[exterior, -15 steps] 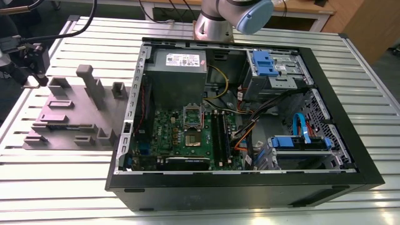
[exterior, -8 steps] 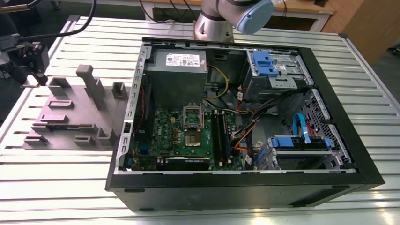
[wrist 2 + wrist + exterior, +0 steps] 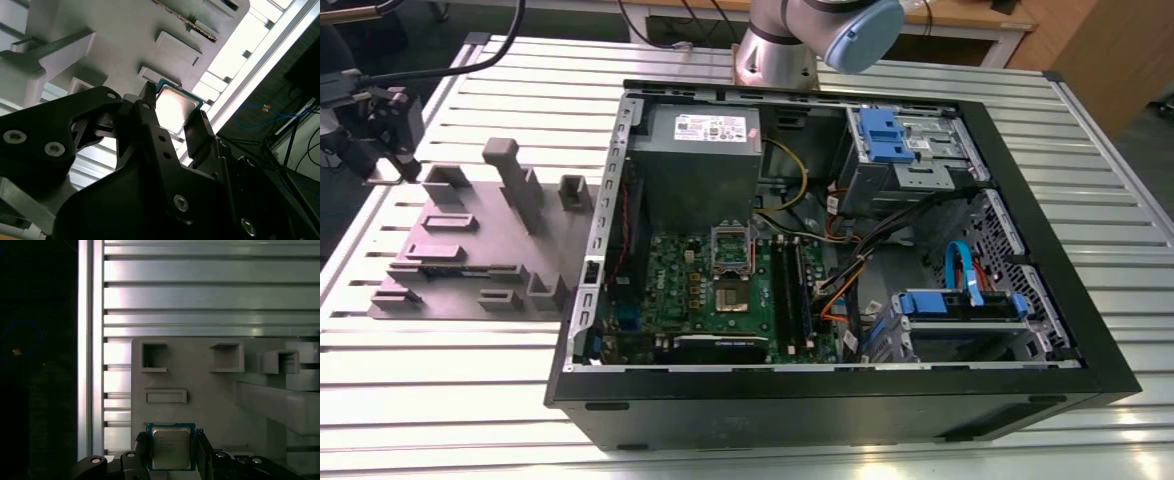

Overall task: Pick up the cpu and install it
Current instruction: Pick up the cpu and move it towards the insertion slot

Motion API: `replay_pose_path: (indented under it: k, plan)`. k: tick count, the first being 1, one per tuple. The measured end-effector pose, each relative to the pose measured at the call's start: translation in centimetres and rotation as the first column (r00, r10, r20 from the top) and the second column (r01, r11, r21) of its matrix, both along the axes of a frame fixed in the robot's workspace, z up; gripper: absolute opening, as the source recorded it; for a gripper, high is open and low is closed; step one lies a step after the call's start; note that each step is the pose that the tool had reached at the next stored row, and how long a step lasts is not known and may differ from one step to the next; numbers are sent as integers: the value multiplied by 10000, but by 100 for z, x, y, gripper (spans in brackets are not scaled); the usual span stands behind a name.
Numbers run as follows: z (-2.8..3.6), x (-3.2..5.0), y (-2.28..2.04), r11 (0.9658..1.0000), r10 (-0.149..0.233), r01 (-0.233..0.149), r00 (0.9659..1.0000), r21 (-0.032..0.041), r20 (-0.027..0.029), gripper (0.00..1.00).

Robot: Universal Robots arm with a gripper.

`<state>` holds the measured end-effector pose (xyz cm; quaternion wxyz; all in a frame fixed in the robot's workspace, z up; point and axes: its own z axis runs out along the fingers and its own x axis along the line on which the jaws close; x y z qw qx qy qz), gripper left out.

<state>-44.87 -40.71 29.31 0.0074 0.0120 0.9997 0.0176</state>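
Black fingers (image 3: pixel 152 120) of the hand (image 3: pixel 174 106) loom closest in the second wrist view. Right between them sits the cpu (image 3: pixel 176 107), silver top catching the light, a thin greenish rim round it. The first wrist view backs that up: the cpu (image 3: pixel 171 447) has a finger on each of two opposite edges, both drawn in flush against it, no gap to see. So the hand (image 3: pixel 171 437) is narrowed to the chip's width and has the cpu clamped. The chip does not rest on the surface beneath but is raised well clear of it.

Under the chip lies the grey fixture block (image 3: pixel 210 405), a moulded slab with square pockets, a shallow rectangular frame and taller posts. Beyond it run the bright ribbed slats of the tabletop (image 3: pixel 200 295).

Over to the exterior view! The hand (image 3: pixel 390 160) hangs at ten o'clock, at a corner of the grey fixture block (image 3: pixel 454 250), which spreads across nine o'clock. Well apart from it, from the centre out to four o'clock, the open computer case (image 3: pixel 854 405) lies on its side. Inside, the green motherboard (image 3: pixel 674 280) sits at seven o'clock of the case, the grey power supply (image 3: pixel 700 165) at eleven and the blue drive bays (image 3: pixel 887 135) at one. The arm's base (image 3: pixel 781 55) stands at twelve o'clock of the view, behind the case.
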Motion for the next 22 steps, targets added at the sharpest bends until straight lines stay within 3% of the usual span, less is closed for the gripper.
replay_pose_path:
  k: [22]
  plan:
    - [50, 1, 0, 10000, 0, 0, 10000, -1, -1, 47]
